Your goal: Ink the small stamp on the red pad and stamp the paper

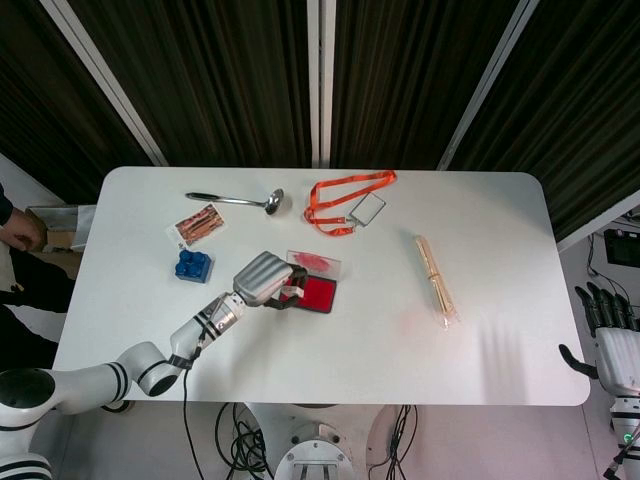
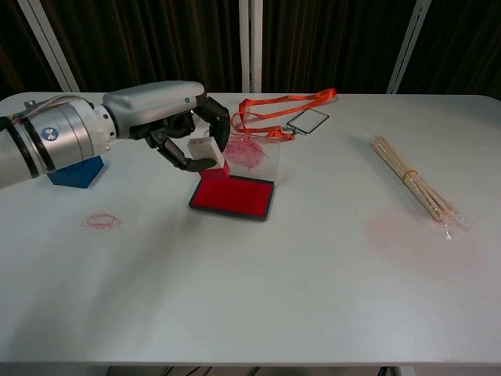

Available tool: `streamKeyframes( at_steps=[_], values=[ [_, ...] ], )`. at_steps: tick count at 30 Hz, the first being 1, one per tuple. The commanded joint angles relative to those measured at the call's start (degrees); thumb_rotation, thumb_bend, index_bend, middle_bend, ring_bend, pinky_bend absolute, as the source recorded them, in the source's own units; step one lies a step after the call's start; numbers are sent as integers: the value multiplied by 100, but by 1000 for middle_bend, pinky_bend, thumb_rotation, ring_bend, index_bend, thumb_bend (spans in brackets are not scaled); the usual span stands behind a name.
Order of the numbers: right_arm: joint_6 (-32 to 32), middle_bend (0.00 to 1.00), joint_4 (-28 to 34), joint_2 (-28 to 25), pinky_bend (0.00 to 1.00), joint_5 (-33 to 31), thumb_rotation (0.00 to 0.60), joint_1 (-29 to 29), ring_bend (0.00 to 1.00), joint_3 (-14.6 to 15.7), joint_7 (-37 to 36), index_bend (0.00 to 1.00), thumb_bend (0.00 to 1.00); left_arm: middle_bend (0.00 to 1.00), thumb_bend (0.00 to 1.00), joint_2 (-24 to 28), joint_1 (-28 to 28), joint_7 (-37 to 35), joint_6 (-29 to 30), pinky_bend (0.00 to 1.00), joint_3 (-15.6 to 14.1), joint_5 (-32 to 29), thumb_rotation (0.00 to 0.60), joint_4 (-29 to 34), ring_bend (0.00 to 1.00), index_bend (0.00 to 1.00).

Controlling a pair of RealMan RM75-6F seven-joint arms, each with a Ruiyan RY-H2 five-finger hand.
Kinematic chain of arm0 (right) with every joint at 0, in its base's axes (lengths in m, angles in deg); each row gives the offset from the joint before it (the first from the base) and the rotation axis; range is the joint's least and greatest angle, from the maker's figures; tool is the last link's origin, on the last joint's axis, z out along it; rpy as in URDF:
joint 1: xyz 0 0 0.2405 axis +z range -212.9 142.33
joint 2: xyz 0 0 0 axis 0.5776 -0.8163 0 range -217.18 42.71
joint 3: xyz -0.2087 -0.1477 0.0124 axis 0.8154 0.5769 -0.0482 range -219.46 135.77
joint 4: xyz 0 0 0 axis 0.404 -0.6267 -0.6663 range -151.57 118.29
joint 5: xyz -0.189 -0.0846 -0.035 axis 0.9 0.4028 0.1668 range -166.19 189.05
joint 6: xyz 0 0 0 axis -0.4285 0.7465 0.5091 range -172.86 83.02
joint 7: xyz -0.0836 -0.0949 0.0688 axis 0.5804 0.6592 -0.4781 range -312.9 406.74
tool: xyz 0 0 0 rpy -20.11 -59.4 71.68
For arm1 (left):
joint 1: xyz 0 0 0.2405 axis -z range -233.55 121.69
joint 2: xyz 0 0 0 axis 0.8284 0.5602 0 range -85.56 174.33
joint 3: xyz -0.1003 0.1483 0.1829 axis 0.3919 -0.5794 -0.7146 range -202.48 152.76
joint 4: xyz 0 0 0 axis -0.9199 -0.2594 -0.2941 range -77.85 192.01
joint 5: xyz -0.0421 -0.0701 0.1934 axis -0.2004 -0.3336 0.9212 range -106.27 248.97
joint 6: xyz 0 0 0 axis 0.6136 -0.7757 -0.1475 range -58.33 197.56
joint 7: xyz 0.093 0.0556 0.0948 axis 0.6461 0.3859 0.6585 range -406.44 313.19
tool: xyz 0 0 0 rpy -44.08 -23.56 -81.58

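My left hand (image 2: 168,117) grips the small stamp (image 2: 208,154), a white block with a red base. It holds the stamp over the left rear part of the red ink pad (image 2: 235,195); I cannot tell if the base touches the ink. The pad's clear lid (image 2: 254,153) stands open behind it, smeared red. From the head view the left hand (image 1: 264,276) covers the pad's (image 1: 312,293) left edge. A red stamped mark (image 2: 102,222) shows on the white surface at the left. My right hand (image 1: 610,345) hangs beyond the table's right edge, holding nothing, fingers apart.
A blue block (image 2: 76,172) sits behind my left forearm. At the back lie an orange lanyard with a badge (image 2: 283,111), a ladle (image 1: 236,200) and a picture card (image 1: 196,224). A wrapped bundle of wooden sticks (image 2: 412,188) lies at the right.
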Motion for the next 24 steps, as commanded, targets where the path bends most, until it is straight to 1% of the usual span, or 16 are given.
streamKeyframes(
  at_steps=[1,5,11,18,24],
  values=[
    [-3,0,-1,-1,0,0,600,-1,0,3,-3,0,157,606,388,-355,200,82,-155,1000,112,-134,600,-319,964,612],
    [16,0,-9,-10,0,6,600,-19,0,12,-29,0,157,615,397,-793,464,268,-319,1000,210,-211,600,-842,964,617],
    [45,0,-70,-7,0,-13,600,-57,0,13,-125,0,157,628,397,-1194,754,277,-602,1000,212,-278,600,-1386,964,620],
    [100,0,-123,-26,0,-1,600,-86,0,5,-211,0,157,628,397,-1397,840,288,-752,1000,75,-311,600,-1882,965,621],
    [27,0,-114,-21,0,10,600,-61,0,26,-175,0,157,629,401,-1402,851,199,-820,1000,-16,-336,600,-1990,964,621]
  ],
)
